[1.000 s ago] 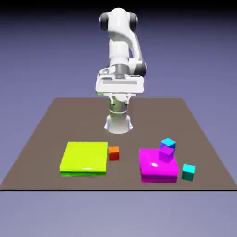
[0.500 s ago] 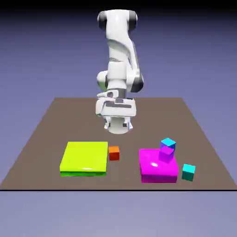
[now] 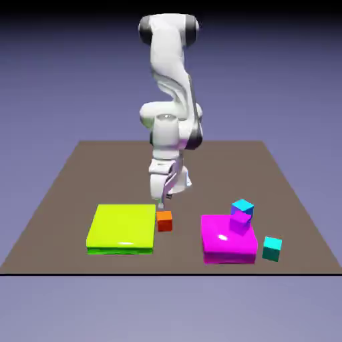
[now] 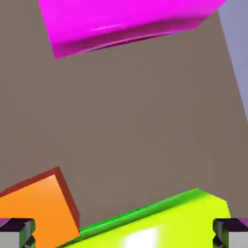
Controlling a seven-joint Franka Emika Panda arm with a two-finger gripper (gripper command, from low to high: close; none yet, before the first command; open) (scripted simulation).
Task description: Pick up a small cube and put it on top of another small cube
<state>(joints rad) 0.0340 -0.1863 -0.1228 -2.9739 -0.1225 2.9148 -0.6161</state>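
The gripper (image 3: 161,204) is wide open (nothing in it) above the table (image 3: 120,174), near the little orange-red cube (image 3: 164,222).

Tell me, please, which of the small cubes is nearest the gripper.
The orange-red cube, beside the lime slab; the others are over by the magenta slab, farther from the gripper.

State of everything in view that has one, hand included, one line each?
hand: open, holding nothing
orange-red cube: on the table, not stacked
lime slab: lying flat
magenta slab: lying flat
purple cube: tilted, unheld
blue cube: unheld, partly hidden
teal cube: on the table, unheld
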